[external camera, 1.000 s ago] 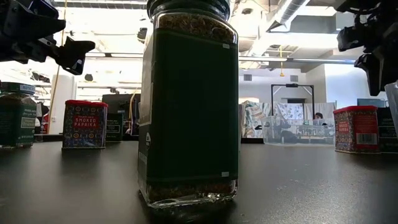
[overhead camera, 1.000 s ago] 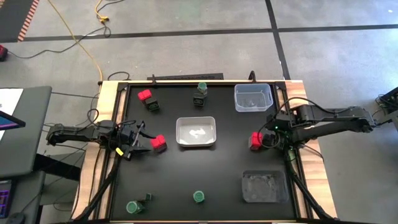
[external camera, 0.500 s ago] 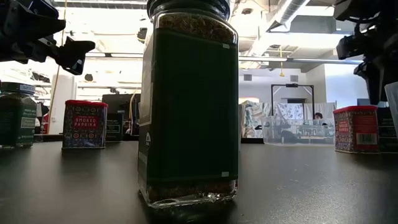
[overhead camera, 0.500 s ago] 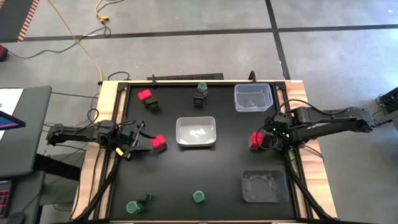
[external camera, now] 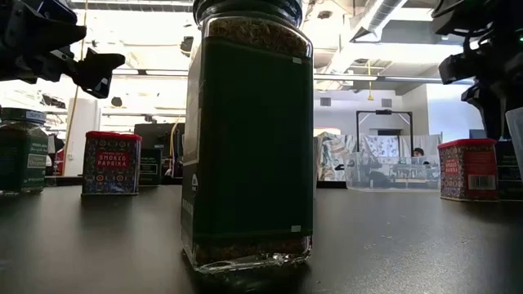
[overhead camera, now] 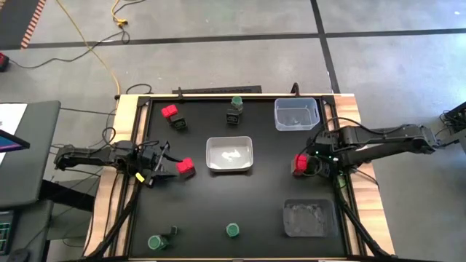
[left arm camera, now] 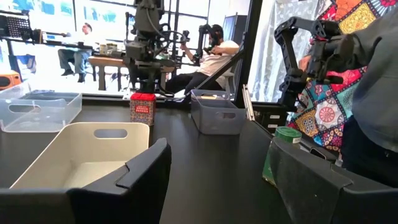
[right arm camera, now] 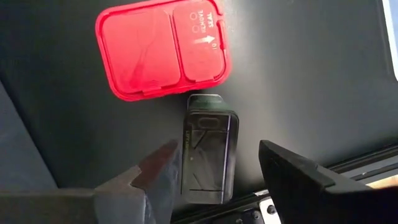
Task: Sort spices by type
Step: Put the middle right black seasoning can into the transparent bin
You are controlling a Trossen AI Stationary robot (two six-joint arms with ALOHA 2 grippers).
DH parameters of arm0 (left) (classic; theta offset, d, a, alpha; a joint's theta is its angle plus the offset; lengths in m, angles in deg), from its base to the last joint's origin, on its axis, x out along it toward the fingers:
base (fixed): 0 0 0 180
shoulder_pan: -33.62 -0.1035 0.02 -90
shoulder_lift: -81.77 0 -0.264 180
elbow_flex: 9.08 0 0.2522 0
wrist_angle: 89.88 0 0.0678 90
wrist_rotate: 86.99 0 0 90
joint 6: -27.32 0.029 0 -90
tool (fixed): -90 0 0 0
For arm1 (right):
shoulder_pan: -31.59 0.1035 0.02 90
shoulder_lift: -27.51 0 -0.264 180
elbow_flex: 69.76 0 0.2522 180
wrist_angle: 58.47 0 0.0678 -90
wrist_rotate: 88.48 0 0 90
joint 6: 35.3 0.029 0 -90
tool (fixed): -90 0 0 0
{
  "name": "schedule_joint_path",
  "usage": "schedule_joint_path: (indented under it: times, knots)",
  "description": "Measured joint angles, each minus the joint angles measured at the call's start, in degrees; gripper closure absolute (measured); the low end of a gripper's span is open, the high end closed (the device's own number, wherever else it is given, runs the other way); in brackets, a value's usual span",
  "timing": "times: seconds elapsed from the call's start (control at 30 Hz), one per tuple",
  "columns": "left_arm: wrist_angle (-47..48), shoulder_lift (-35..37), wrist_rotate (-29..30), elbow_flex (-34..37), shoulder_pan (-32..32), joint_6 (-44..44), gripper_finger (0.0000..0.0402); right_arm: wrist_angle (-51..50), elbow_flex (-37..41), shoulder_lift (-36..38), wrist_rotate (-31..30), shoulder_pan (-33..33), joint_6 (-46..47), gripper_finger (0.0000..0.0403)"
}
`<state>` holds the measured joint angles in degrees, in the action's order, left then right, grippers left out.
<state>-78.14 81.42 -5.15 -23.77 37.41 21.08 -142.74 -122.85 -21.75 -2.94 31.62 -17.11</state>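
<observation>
Above dark tin, right pincer open.

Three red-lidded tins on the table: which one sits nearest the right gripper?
The red tin at the table's right edge, right under the right gripper. The other two are on the left half: one near the far-left corner, one by the left gripper.

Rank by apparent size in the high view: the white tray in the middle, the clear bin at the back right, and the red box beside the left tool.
1. White tray, largest, though only slightly.
2. Clear bin, close to the tray, so this order is unsure.
3. Red box, clearly smallest.
</observation>
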Motion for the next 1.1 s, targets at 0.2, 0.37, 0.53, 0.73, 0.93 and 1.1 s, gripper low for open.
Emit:
schedule_joint_path:
  times: [0.2, 0.37, 0.53, 0.73, 0.93, 1.1]
  knots:
    - [0.01, 0.01, 0.00, -0.02, -0.01, 0.00, 0.0143, 0.50, 0.00, -2.86, 0.00, 0.00, -0.67, 0.0159]
    - [0.00, -0.01, -0.02, -0.02, -0.02, 0.00, 0.0143, 0.54, 0.00, -4.79, 0.00, 0.00, -0.74, 0.0159]
    - [0.00, 0.00, 0.00, -0.02, -0.02, 0.00, 0.0143, 0.74, 0.00, -6.80, 0.00, -0.01, -1.04, 0.0159]
    - [0.02, 0.00, 0.00, -0.02, -0.01, 0.00, 0.0143, 0.86, 0.00, -8.96, 0.02, -0.04, -1.46, 0.0159]
    - [0.00, 0.00, 0.00, -0.01, -0.02, -0.01, 0.0143, 0.94, 0.02, -9.76, 0.02, -0.04, -1.61, 0.0159]
    - [0.01, 0.01, -0.02, -0.02, -0.02, 0.00, 0.0143, 0.99, 0.02, -10.10, 0.03, -0.05, -1.74, 0.0161]
